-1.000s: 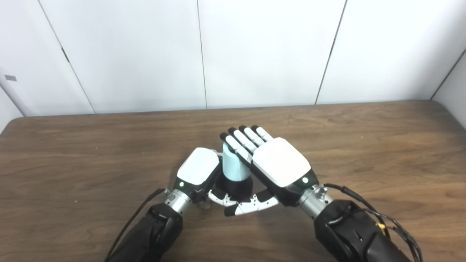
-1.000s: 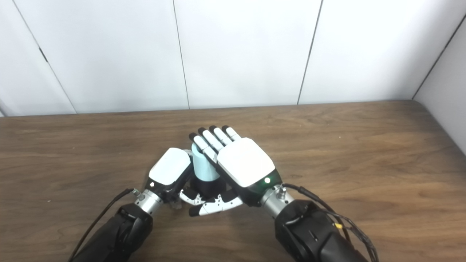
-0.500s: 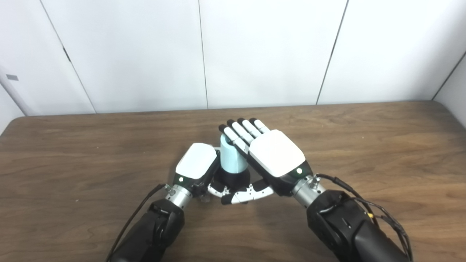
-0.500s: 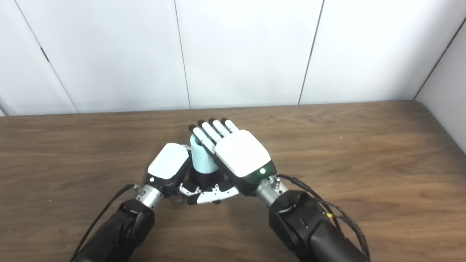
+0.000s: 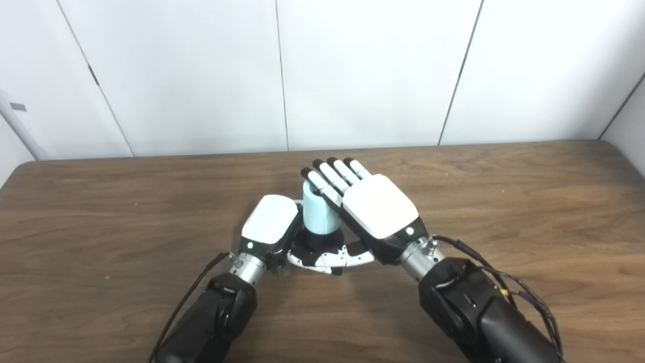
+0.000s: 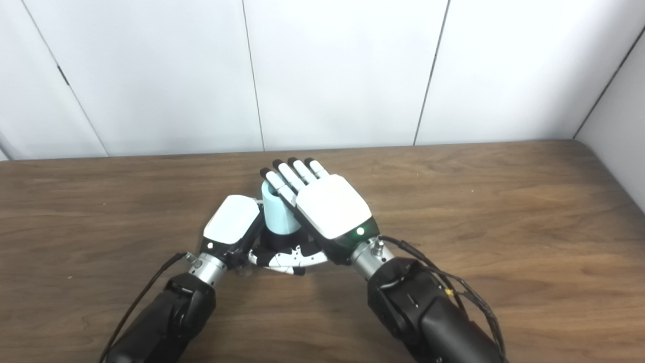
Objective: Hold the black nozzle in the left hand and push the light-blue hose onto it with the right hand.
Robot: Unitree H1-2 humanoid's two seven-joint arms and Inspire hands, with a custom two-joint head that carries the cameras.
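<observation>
Spanning the whole lower field, the wooden counter (image 5: 504,201) meets a wall of white panels (image 5: 363,70) at its far edge. Two black arms enter from the bottom and converge at the counter's centre. Right robot hand (image 5: 377,210): white back turned up, fingers (image 5: 332,177) straight and spread flat against the right side of the light-blue hose, thumb (image 5: 336,258) crossing low in front of the nozzle; it presses against the hose, and no closed grasp is visible. Left robot hand (image 5: 269,226): white back facing up, pressed against the left side of the assembly; its thumb reaches low in front of the nozzle, but its other fingers are mostly hidden, so whether they are closed around the nozzle cannot be told. Light-blue hose (image 5: 318,214): a short upright cylinder standing between the two hands, its open end uppermost. Black nozzle (image 5: 316,243): only partly visible, directly under the hose and touching it, between the two palms.
</observation>
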